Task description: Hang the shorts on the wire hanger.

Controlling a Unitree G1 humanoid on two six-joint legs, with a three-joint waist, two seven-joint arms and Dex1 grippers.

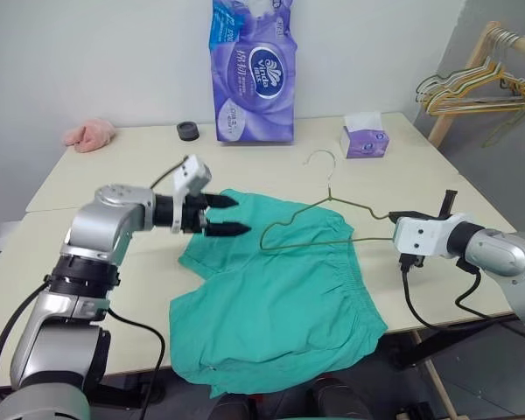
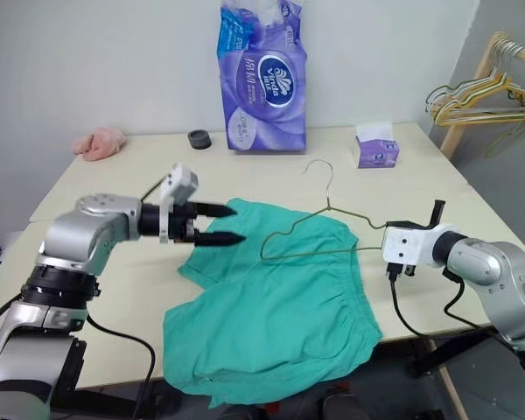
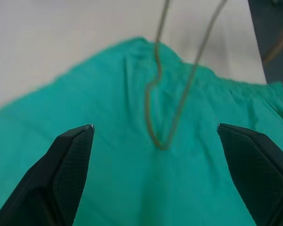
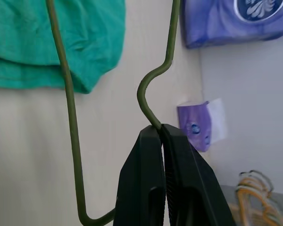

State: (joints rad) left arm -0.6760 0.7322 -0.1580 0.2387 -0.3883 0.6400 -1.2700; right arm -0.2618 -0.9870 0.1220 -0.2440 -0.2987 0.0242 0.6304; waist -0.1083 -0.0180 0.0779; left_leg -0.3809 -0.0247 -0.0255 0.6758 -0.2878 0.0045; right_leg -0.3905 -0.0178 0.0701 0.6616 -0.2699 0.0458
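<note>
The shorts (image 1: pixel 276 297) lie spread flat on the table (image 1: pixel 114 184), teal fabric fanned out at the near edge with the gathered waistband running toward three o'clock, and one corner is draped just past the table's lip at six o'clock. And there's the wire hanger (image 1: pixel 319 223), held up off the cloth, its triangle hovering over the upper part of the shorts and the hook pointing away toward twelve o'clock!

The right gripper (image 4: pixel 161 129) has its two black fingers pinched tight together on the wire, right at the bend of the hanger's shoulder at three o'clock. That looks like a deliberate hold: gripping one end keeps the frame steady and lifted, leaving the opposite tip free at nine o'clock for the other gripper to take.

Over on the other side, the left gripper (image 1: pixel 217 216) comes in from nine o'clock with its fingers spread wide and nothing between them. It points across at the hanger's free tip, poised just above the top corner of the shorts. From its wrist view the fabric sits squarely between the two fingertips (image 3: pixel 75 141), with the hanger's tip held up above the cloth dead ahead. My read: it's lined up to take hold of that free tip.
</note>
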